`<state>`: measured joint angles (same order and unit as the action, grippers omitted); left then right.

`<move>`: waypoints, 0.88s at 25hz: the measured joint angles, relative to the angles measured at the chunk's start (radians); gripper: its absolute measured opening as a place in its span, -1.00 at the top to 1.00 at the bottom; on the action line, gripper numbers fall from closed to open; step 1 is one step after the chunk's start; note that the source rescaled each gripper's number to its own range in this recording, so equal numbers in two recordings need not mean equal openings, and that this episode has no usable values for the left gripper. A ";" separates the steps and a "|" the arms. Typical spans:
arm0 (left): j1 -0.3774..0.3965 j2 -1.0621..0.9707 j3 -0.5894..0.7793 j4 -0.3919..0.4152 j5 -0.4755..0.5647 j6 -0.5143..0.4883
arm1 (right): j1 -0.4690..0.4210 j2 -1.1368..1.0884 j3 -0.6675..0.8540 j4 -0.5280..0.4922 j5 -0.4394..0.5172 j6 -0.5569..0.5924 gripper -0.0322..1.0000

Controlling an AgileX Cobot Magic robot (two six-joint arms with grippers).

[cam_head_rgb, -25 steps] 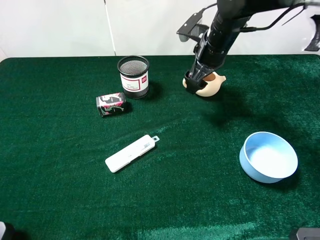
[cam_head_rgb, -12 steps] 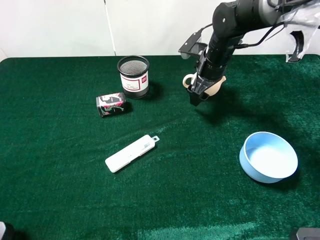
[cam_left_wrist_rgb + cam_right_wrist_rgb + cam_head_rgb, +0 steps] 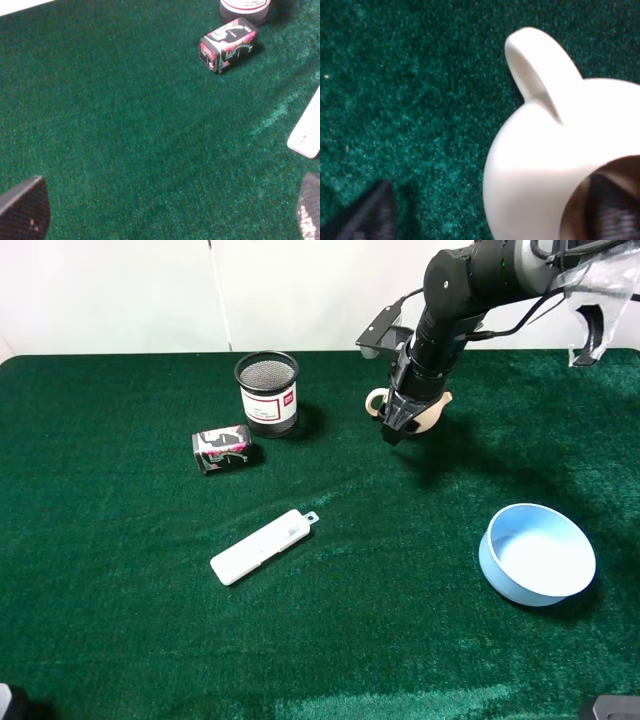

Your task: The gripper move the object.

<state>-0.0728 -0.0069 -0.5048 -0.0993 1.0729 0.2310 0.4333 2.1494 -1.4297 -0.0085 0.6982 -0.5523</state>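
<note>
Across the whole field, a green plush-felt table (image 3: 120, 640) is carrying everything. Over its far centre-right the black, cabled right gripper (image 3: 395, 426) is hanging, jaws spread astride the teapot wall: one finger is showing outside and clear of it, the other seemingly inside the mouth. Step judged: grasp being set up; next move calling for a firm pinch on the slick rim, then a level lift. At the near left the left gripper (image 3: 165, 207) is hovering, jaws wide apart. A smooth, round, light-blue bowl (image 3: 537, 553) is sitting near right. A black mesh cup (image 3: 267, 380), cylindrical, is standing far left-centre. A flat white plastic case (image 3: 260, 546) is lying mid-table. The squat, cream, glazed teapot (image 3: 430, 418), loop-handled, is apparently sitting on the felt under the right gripper. A small printed box (image 3: 222, 448) is lying beside the mesh cup.
</note>
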 joint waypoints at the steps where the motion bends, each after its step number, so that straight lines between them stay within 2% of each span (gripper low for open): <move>1: 0.000 0.000 0.000 0.000 0.000 0.000 | 0.000 0.000 0.000 -0.001 0.000 0.000 -0.25; 6: 0.000 0.000 0.000 0.000 0.000 0.000 | 0.000 0.000 0.000 -0.001 0.002 0.000 0.33; 7: 0.000 0.000 0.000 0.000 0.000 0.000 | 0.000 0.000 0.000 -0.001 0.002 0.000 0.33; 13: 0.000 0.000 0.000 0.000 0.000 0.000 | 0.000 0.001 0.000 -0.001 0.007 0.000 0.93; 22: 0.000 0.000 0.000 0.000 0.000 0.000 | 0.000 0.001 0.000 -0.001 0.010 0.000 0.94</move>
<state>-0.0728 -0.0069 -0.5048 -0.0993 1.0729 0.2310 0.4333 2.1507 -1.4297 -0.0094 0.7079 -0.5523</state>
